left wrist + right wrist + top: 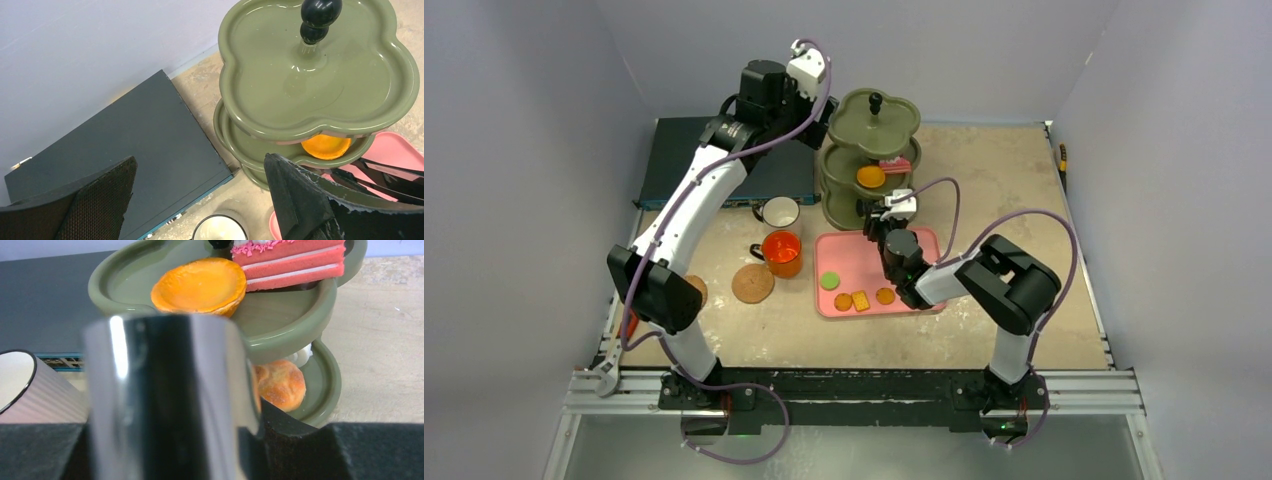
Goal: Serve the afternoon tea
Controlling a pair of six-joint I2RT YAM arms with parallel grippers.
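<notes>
The olive-green three-tier stand (871, 120) stands at the back centre. Its middle tier holds an orange tart (200, 285) and a pink cake slice (290, 262). Its bottom tier holds a golden bun (281, 384). My left gripper (816, 120) is open and empty, raised beside the stand's top tier (320, 80), above the white mug (220, 231). My right gripper (874, 218) is low in front of the stand and partly open around a shiny metal tool (170, 390). The orange mug (782, 252) stands beside a cork coaster (752, 283). A second coaster (696, 290) is partly hidden by the left arm.
A pink tray (924, 245) in front of the stand holds a green biscuit (829, 281) and three orange biscuits (861, 300). The flat dark-blue box (694, 165) lies at the back left. The white mug (779, 212) stands left of the stand's base.
</notes>
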